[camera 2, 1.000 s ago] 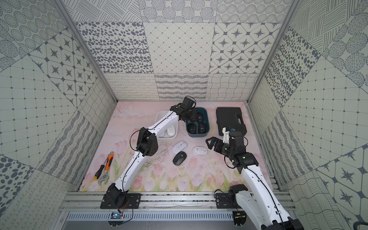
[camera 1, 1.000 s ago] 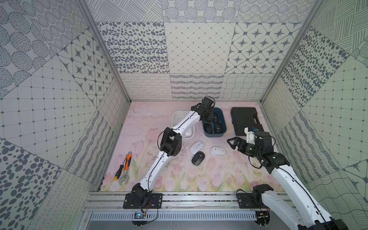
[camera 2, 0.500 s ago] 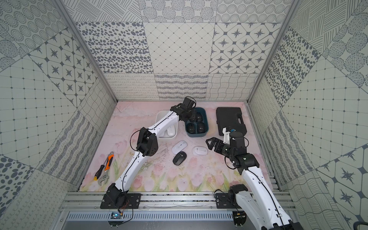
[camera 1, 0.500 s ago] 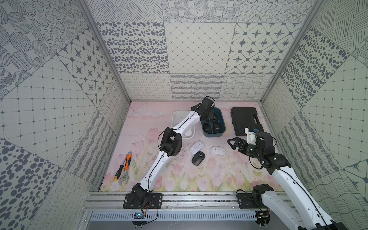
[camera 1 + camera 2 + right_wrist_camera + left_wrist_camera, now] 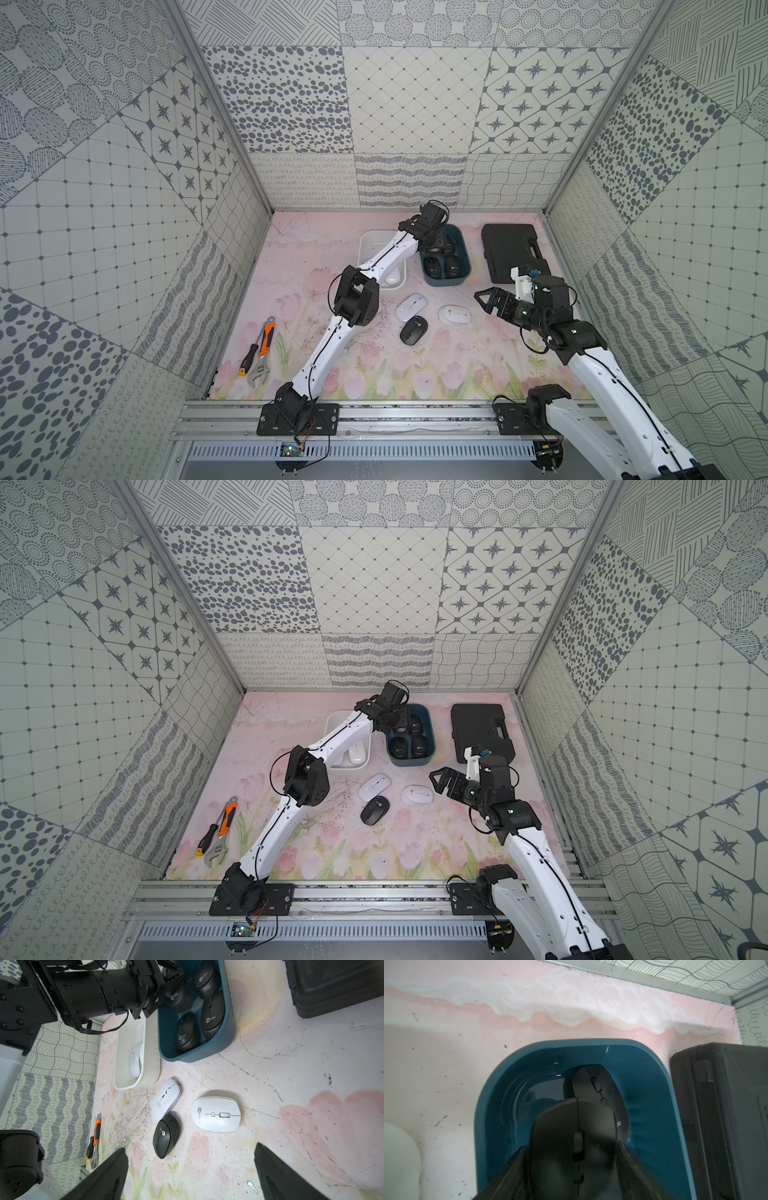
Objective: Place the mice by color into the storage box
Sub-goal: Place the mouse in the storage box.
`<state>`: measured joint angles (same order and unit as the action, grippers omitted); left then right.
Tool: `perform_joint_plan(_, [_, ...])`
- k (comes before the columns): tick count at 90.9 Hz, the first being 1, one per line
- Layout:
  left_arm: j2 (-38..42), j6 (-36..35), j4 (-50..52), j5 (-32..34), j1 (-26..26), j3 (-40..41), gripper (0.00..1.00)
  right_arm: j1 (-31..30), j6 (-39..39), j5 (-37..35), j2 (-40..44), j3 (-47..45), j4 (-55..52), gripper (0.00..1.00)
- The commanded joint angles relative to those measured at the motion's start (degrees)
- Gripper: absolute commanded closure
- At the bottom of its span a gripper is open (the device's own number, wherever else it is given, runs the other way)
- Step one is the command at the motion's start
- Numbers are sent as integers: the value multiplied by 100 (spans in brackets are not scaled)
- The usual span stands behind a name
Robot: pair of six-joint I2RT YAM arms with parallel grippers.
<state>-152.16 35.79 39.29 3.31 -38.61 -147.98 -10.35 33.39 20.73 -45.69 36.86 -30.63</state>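
Observation:
My left gripper [image 5: 573,1147] reaches into the teal storage box [image 5: 483,1105], its fingers against both sides of a black mouse [image 5: 571,1126], above another black mouse [image 5: 600,1093]. In both top views the left gripper [image 5: 432,245] [image 5: 397,723] is over that box's far end [image 5: 465,257]. Several black mice [image 5: 213,1016] lie inside it. The white storage box [image 5: 153,1053] holds a white mouse [image 5: 136,1059]. On the mat lie two white mice [image 5: 166,1099] [image 5: 217,1114] and one black mouse [image 5: 166,1135]. My right gripper [image 5: 190,1147] [image 5: 482,301] hangs open to their right, holding nothing.
A black hard case [image 5: 513,251] lies right of the teal box, close beside it. An orange-handled wrench [image 5: 262,353] and a screwdriver [image 5: 248,361] lie at the mat's left edge. The left arm's elbow [image 5: 355,297] hangs over the mat left of the loose mice.
The left gripper stays over the teal box with the black mouse between its fingers. The right gripper has hardly moved.

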Motion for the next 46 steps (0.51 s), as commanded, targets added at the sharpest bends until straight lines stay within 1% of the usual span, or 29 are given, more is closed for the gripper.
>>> perform_joint_plan(1, [138,-11,70,84,-15,41,29,24,-113,84,144,153,80,1])
perform_joint_plan(6, [140,-9,70,80,-15,41,25,24,-114,81,154,140,67,1])
perform_joint_plan(25, [275,22,53,98,-15,100,24,17,-105,76,192,152,47,1])
perform_joint_plan(38, [557,6,-30,108,-32,209,19,24,-90,100,176,183,66,1])
perform_joint_plan(46, [757,16,-41,98,-46,263,18,24,-72,115,157,203,82,1])
